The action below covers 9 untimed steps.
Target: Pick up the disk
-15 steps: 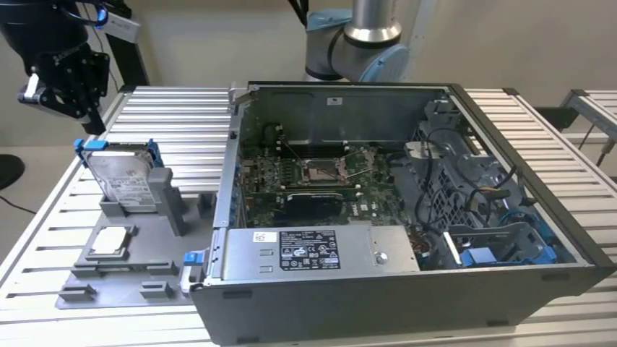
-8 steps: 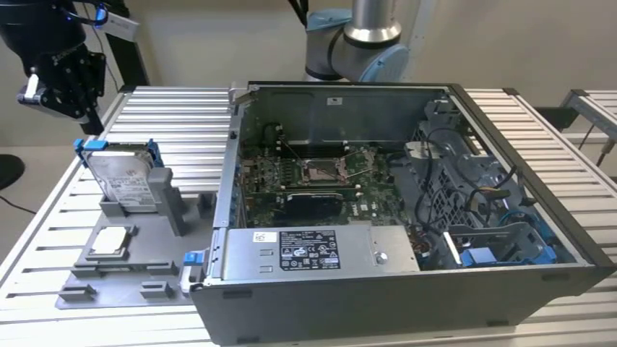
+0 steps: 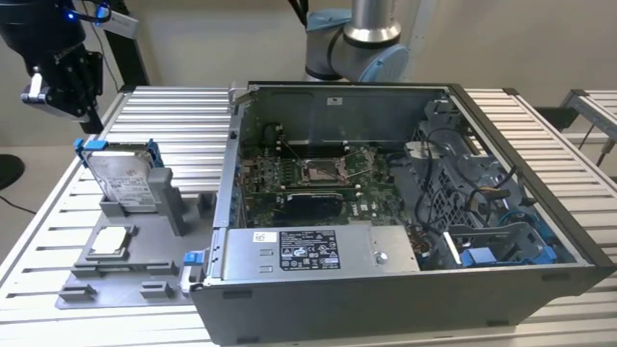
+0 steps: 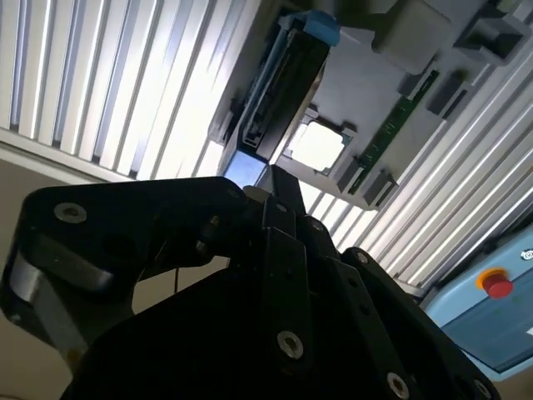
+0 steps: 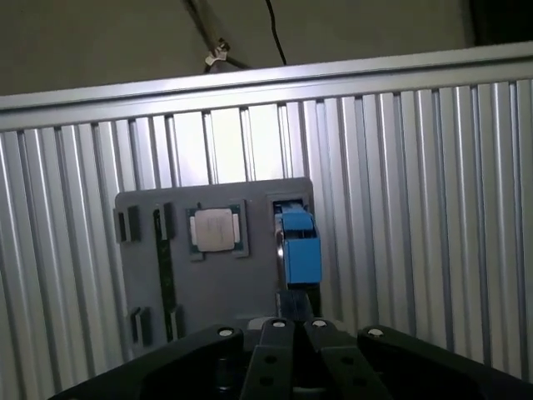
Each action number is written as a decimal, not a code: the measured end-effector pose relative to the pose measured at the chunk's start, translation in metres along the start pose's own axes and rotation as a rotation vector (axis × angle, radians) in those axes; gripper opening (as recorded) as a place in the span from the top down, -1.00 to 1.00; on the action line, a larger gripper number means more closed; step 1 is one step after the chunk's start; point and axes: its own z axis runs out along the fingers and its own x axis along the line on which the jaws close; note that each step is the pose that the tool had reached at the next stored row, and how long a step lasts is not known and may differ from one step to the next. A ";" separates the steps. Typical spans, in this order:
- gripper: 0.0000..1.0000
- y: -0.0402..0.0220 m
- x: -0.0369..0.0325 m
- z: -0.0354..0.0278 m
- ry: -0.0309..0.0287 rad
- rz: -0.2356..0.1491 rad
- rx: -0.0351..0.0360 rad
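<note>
Ribbed table [image 3: 173,108] carries the disk [image 3: 123,173] upright in a grey holder [image 3: 126,282], nine o'clock of the case [image 3: 405,289] in the exterior view. My hand [image 3: 66,94] hovers just above, its state I cannot tell; I'd descend square, lift straight.

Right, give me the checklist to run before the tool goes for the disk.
1. Disk stands upright in its slot on the grey fixture: ok.
2. Blue carrier along the disk's top edge has nothing over it: ok.
3. Tool centred on the disk: in the first wrist view the carrier lies close to the tool's midline, but exact alignment cannot tell.
4. Tool apart from the disk, disk not gripped, as in the exterior view: ok.
5. Square chip lies flat in its own pocket, apart from the disk: ok.
6. Open computer case sits to the exterior view's right of the fixture, clear of the disk: ok.
</note>
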 end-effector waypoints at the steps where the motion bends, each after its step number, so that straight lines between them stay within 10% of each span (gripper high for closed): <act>1: 1.00 0.0002 -0.0008 0.0000 -0.0004 -0.005 0.0002; 9: 1.00 0.0006 -0.0023 0.0000 -0.0016 -0.027 0.0005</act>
